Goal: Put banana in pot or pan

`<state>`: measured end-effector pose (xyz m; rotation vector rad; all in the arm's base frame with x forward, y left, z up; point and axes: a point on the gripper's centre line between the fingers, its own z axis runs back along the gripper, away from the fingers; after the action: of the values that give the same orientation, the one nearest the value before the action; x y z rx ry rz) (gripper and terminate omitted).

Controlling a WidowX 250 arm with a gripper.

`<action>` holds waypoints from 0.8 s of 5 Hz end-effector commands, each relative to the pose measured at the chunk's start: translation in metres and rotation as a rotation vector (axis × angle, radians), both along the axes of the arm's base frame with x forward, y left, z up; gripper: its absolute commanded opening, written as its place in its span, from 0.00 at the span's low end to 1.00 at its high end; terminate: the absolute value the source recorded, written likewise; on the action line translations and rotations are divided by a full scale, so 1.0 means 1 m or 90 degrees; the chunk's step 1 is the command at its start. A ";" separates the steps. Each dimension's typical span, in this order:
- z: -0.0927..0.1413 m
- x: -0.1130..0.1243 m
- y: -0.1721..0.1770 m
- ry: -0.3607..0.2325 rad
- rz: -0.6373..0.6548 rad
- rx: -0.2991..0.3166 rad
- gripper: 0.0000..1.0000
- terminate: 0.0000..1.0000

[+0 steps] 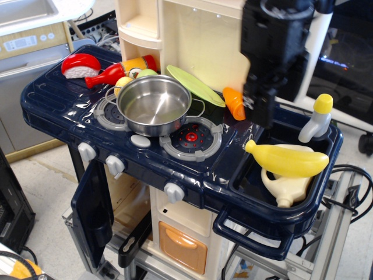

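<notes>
The bright yellow banana (288, 160) lies across the sink basin (245, 195) at the right of the toy kitchen, resting on a cream jug (287, 188). The shiny steel pot (154, 105) stands upright and holds nothing, on the left burner. My black gripper (280, 108) hangs above the back left of the sink, just above and behind the banana's stem end, without touching it. Its jaws stand apart and hold nothing. One finger (265, 111) shows clearly in front; the other blends into the dark background.
A light-green plate (195, 84) and an orange carrot piece (236, 104) lie behind the pot. A red bottle (113, 73) and sushi toy (80, 65) sit at the back left. A white toy faucet with a yellow top (317, 119) stands in the sink's far corner. The cream kitchen tower (204, 41) rises behind.
</notes>
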<state>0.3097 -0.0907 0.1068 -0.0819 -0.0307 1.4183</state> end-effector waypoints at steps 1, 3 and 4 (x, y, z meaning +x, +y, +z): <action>-0.020 0.022 -0.006 -0.009 0.035 -0.016 1.00 0.00; -0.052 0.025 -0.013 -0.018 0.050 -0.074 1.00 0.00; -0.065 0.025 -0.022 -0.024 0.070 -0.094 1.00 0.00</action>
<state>0.3219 -0.1185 0.0255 -0.1989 0.0633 1.5479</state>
